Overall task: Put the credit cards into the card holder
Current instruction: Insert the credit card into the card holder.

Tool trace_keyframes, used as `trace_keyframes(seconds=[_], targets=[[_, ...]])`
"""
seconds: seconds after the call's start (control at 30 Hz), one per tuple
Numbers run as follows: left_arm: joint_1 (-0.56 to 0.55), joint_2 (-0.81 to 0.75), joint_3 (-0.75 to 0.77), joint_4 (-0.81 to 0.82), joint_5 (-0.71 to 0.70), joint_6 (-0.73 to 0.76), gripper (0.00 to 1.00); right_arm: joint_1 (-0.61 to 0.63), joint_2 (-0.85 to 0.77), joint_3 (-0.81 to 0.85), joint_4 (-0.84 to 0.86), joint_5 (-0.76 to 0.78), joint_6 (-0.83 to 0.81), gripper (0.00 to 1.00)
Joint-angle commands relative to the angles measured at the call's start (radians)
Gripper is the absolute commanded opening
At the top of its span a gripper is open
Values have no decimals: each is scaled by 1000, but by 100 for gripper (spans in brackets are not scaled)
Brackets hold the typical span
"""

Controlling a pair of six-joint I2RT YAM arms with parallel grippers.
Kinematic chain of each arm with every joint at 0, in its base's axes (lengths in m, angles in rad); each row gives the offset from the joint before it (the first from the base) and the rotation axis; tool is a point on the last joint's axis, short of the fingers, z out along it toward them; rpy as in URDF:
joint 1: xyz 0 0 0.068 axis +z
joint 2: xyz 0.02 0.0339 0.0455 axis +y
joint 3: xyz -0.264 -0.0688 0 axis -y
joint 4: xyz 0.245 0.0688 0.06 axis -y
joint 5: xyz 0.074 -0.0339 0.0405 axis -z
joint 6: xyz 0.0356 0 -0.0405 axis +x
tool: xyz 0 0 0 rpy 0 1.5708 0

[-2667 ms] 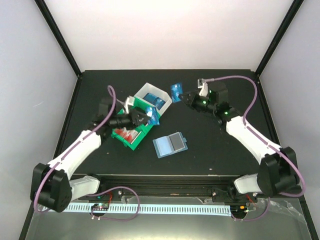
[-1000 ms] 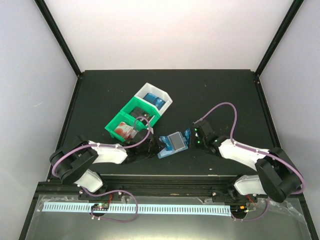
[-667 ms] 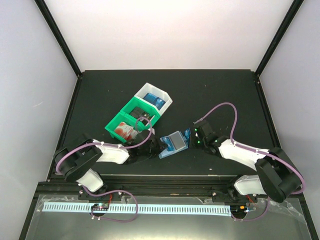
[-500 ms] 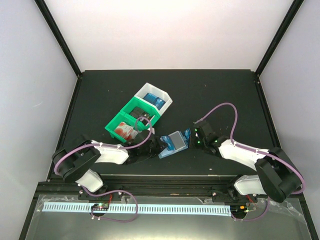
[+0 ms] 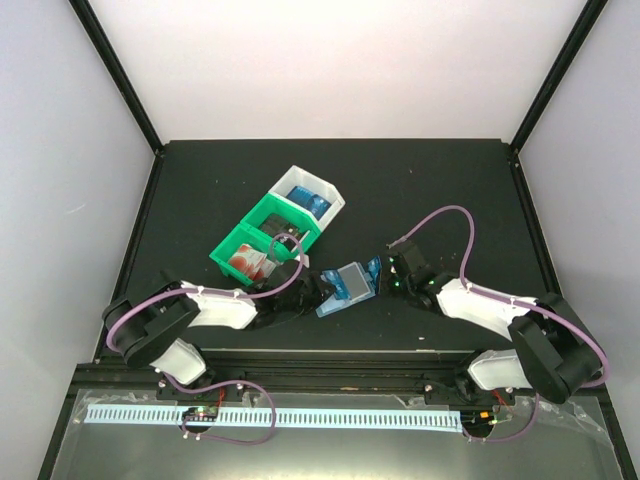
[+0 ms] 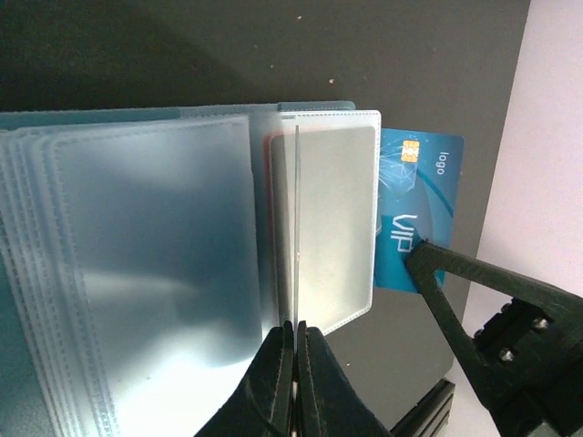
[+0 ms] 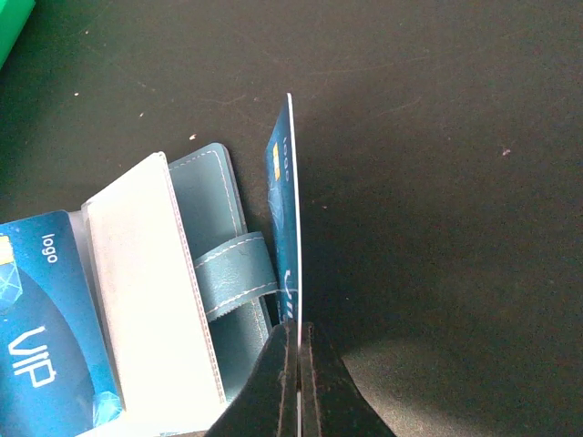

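The teal card holder (image 5: 343, 287) lies open on the black table, its snap tab (image 7: 233, 273) toward the right arm. My left gripper (image 5: 319, 291) is shut on a blue VIP credit card and holds it over the holder. My right gripper (image 5: 386, 273) is shut on a blue VIP credit card (image 7: 290, 218), held on edge just right of the holder's tab (image 7: 298, 333). The same card (image 6: 417, 211) shows beyond the holder in the left wrist view. The left gripper's card shows its blue VIP face (image 7: 41, 319) in the right wrist view.
A green bin (image 5: 258, 236) with red-and-white cards (image 5: 243, 262) and a white bin (image 5: 318, 184) with blue cards stand behind the left arm. The table's front edge and rail run just below the holder.
Both arms have come from the bins down to the holder. Over the last second the left gripper moved its card slightly; the right gripper with the blue card barely moved.
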Motion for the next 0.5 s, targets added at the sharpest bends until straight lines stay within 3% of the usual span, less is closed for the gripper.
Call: trace_keyframes(seconds=[0.0,0.47], targets=[[-5,27,32,0,-23,-12,2,7,27,-23,-43,10,10,1],[-8,113,44,44,15,-18,2,7,42,-23,-42,-3,15,1]])
